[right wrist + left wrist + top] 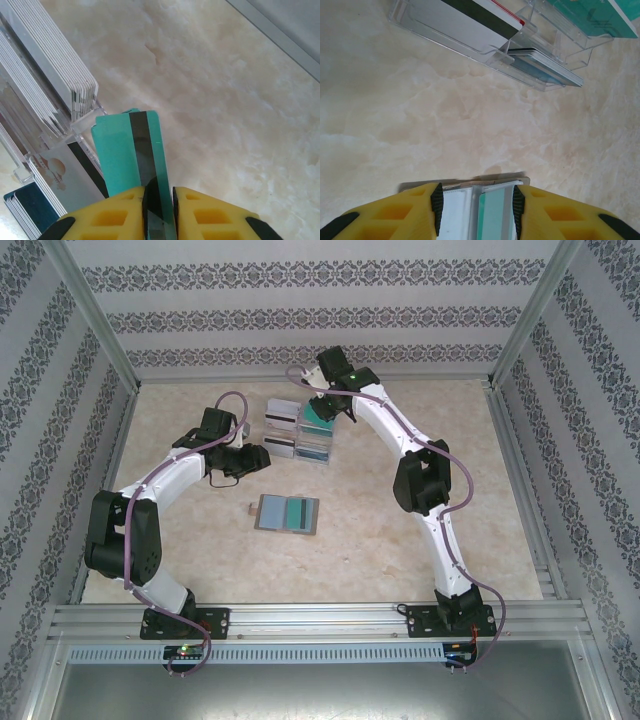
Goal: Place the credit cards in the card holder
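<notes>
The grey card holder (288, 513) lies open on the table with a teal card (297, 513) in its right half. My left gripper (255, 458) hangs up-left of it, open and holding nothing. In the left wrist view, the card holder (460, 210) and that teal card (495, 215) show between the spread left gripper (477, 206). My right gripper (337, 410) is at the clear tray's far right compartment. In the right wrist view, the right gripper (159, 192) is still part open around the edge of a teal credit card (120, 150) with a dark stripe.
The clear four-compartment tray (272, 440) stands behind the card holder, with white-grey cards (50, 75) and dark-striped cards (470, 15) standing in it. A metal frame rail (510, 440) borders the table on the right, and patterned walls close the back and sides.
</notes>
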